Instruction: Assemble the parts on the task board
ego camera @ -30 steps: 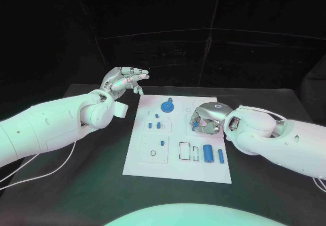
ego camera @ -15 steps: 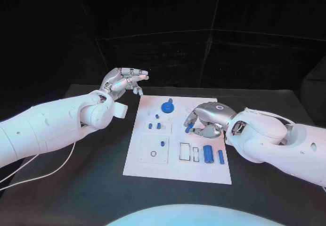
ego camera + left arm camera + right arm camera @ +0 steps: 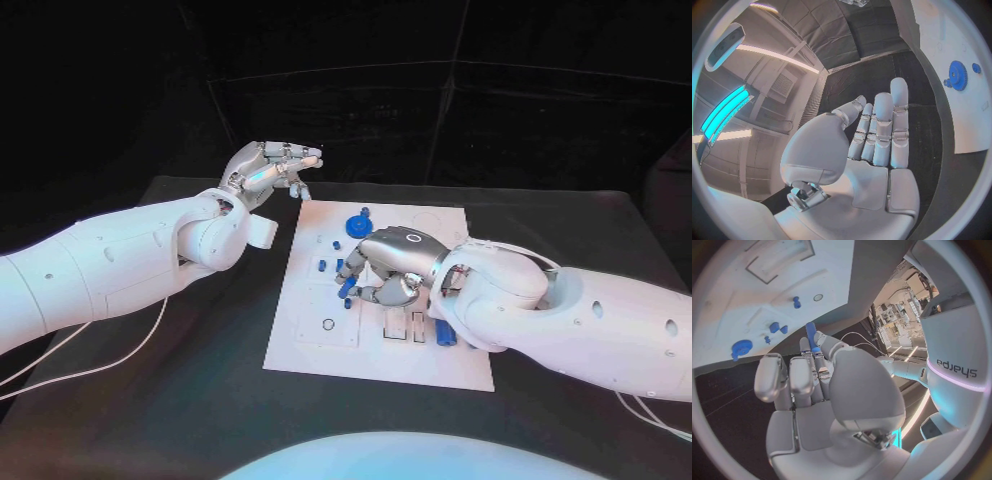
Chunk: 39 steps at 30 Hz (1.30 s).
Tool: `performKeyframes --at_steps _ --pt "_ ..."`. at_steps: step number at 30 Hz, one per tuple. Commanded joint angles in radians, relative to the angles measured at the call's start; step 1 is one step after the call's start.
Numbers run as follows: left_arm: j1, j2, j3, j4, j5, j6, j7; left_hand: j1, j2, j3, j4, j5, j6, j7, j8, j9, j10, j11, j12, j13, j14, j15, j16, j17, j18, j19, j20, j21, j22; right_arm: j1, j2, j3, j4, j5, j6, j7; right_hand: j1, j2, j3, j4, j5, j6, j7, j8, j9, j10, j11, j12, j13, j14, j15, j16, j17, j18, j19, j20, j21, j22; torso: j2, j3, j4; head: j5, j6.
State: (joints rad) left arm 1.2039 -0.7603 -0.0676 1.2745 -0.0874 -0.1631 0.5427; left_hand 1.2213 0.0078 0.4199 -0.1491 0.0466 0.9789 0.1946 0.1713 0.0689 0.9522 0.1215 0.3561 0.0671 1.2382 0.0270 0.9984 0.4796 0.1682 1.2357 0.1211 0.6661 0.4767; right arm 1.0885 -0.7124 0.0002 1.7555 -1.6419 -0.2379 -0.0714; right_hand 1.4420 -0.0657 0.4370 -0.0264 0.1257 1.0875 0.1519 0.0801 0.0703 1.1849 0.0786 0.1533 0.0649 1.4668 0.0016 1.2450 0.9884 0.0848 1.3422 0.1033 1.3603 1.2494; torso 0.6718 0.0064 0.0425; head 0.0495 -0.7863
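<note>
The right robot hand (image 3: 384, 268) pinched a blue peg (image 3: 810, 333) well above the board (image 3: 310, 345) on the table, the left robot hand (image 3: 274, 166) hung half-curled and empty beyond it; best kept upright and squared over its socket.

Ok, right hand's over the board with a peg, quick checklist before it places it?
1. Grip: right hand holds a blue peg between its fingertips. Ok.
2. Position: that hand is above the middle of the task board. Ok.
3. Target hole: cannot tell.
4. Left hand: open, raised off the board's far left corner, clear of the work. Ok.
5. Neighbours: blue gear and small blue pegs stand below the hand; clearance cannot tell.
</note>
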Motion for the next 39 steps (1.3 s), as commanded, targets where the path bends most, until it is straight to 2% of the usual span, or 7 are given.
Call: performKeyframes --at_steps 1,4,9,16,24,33,39 --pt "0.002 0.005 0.001 0.002 0.004 0.011 0.003 0.011 -0.002 0.0 -0.007 0.002 -0.004 -0.001 0.006 0.0 -0.004 0.0 0.002 0.0 -0.007 0.0 -0.002 -0.002 0.014 -0.008 0.001 -0.004 -0.002 -0.009 0.024 0.0 -0.018 0.027 0.026 0.04 -0.003 -0.004 0.007 0.0 0.006 0.003 0.003 -0.007 -0.001 0.006 0.002 -0.002 0.0 0.014 -0.005 0.004 0.0 -0.006 0.009 0.001 0.004 0.001 0.001 0.0001 0.0009 0.004 -0.002" --pt "0.002 0.009 0.001 0.001 0.004 0.011 0.003 0.011 -0.002 0.0 -0.007 0.002 -0.004 -0.001 0.006 0.0 -0.004 0.0 0.002 0.0 -0.007 0.0 -0.002 -0.002 0.014 -0.008 0.001 -0.004 -0.002 -0.019 0.048 -0.002 -0.036 0.028 0.043 0.038 -0.004 -0.005 0.008 0.0 0.007 0.002 0.003 -0.007 -0.001 0.005 0.002 -0.003 0.0 0.014 -0.005 0.004 0.0 -0.006 0.008 0.001 0.004 0.0 0.0 0.0005 -0.0013 0.008 -0.002" --pt "0.002 0.016 0.001 -0.001 0.004 0.013 0.002 0.011 -0.002 0.0 -0.007 0.002 -0.004 -0.001 0.006 0.0 -0.004 0.0 0.002 0.0 -0.007 0.0 -0.002 -0.002 0.014 -0.008 0.001 -0.004 -0.002 -0.037 0.085 -0.005 -0.071 0.023 0.075 0.031 -0.007 -0.006 0.01 -0.001 0.009 0.0 0.005 -0.009 -0.002 0.004 0.004 -0.006 0.0 0.013 -0.004 0.003 -0.002 -0.006 0.007 0.001 0.004 -0.001 0.0 0.0017 0.0021 0.009 -0.004" --pt "0.003 0.02 0.001 -0.004 0.004 0.015 0.002 0.011 -0.002 0.0 -0.007 0.002 -0.004 -0.001 0.007 0.0 -0.004 0.0 0.003 0.0 -0.007 0.0 -0.002 -0.002 0.014 -0.008 0.001 -0.004 -0.002 -0.051 0.113 -0.006 -0.101 0.002 0.102 0.022 -0.008 -0.006 0.011 0.0 0.009 0.0 0.005 -0.009 -0.002 0.004 0.004 -0.006 0.0 0.013 -0.004 0.002 -0.004 -0.006 0.006 0.001 0.003 -0.002 0.0 0.0021 0.0012 0.013 -0.009" --pt "0.003 0.023 0.001 -0.007 0.004 0.017 0.001 0.011 -0.002 0.0 -0.007 0.002 -0.004 -0.001 0.007 0.0 -0.004 0.0 0.003 0.0 -0.007 0.0 -0.002 -0.002 0.014 -0.008 0.001 -0.004 -0.002 -0.055 0.12 -0.007 -0.11 -0.019 0.122 0.0 -0.009 -0.006 0.011 0.0 0.009 0.0 0.005 -0.009 -0.002 0.005 0.004 -0.006 0.0 0.013 -0.003 0.002 -0.004 -0.006 0.006 0.002 0.003 -0.001 0.0 0.0019 -0.0019 0.013 -0.011" --pt "0.003 0.024 0.001 -0.008 0.004 0.018 0.001 0.011 -0.002 0.0 -0.007 0.002 -0.005 -0.001 0.007 0.0 -0.004 0.0 0.003 0.0 -0.007 0.0 -0.002 -0.002 0.014 -0.008 0.001 -0.004 -0.002 -0.056 0.122 -0.007 -0.113 -0.058 0.152 -0.031 -0.012 -0.007 0.012 0.0 0.01 0.001 0.005 -0.009 -0.001 0.007 0.004 -0.006 0.001 0.013 -0.003 0.003 -0.003 -0.006 0.007 0.002 0.004 0.001 0.001 0.0019 0.0007 0.013 -0.012" --pt "0.003 0.024 0.001 -0.008 0.004 0.018 0.001 0.011 -0.002 0.0 -0.007 0.002 -0.005 -0.001 0.007 0.0 -0.004 0.0 0.003 0.0 -0.007 0.0 -0.002 -0.002 0.014 -0.008 0.001 -0.004 -0.002 -0.058 0.128 -0.007 -0.118 -0.073 0.154 -0.052 -0.014 -0.009 0.012 0.0 0.01 0.002 0.004 -0.008 -0.001 0.009 0.003 -0.006 0.001 0.012 -0.003 0.003 -0.004 -0.006 0.007 0.002 0.004 0.0 0.0 0.0013 -0.0005 0.016 -0.013"
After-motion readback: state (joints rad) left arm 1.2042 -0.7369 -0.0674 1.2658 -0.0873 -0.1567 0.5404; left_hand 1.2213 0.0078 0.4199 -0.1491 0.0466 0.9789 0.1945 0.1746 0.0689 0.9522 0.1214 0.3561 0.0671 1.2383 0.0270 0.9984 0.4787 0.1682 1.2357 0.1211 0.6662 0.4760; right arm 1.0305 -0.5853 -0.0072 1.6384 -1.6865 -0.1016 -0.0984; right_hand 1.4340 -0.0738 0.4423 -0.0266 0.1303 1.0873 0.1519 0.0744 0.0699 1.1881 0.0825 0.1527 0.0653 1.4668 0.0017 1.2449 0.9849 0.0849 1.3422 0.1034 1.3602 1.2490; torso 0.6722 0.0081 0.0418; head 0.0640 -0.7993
